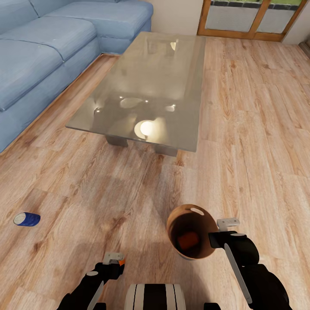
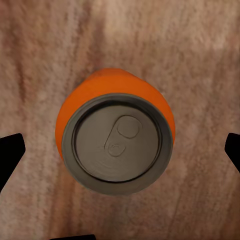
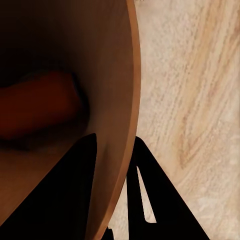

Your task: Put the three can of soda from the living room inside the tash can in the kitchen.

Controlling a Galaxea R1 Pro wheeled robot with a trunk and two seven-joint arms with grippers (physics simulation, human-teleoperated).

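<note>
The right tool is clamped on the rim of the round bin with the glossy copper-brown inside; in the right wrist view one dark finger lies inside the wall and the other outside it, with the rim between them. The bin is held tilted, its mouth facing the head camera, on the near side of the low glass table and above the light wood plank floor. An oval handle cutout shows near its far rim. Inside it lies one bright orange can, seen as a dim orange shape in the right wrist view.

The left tool hangs low, nearer the robot than the table, with its fingers spread wide; a second bright orange can with a silvery grey end stands upright on the floor between the two dark fingertips, touching neither.

A dark blue can lies on its side on the floor, well apart from the table, on the same side as the long blue corner sofa. Beyond the table's far end stand wood-framed glass doors.
</note>
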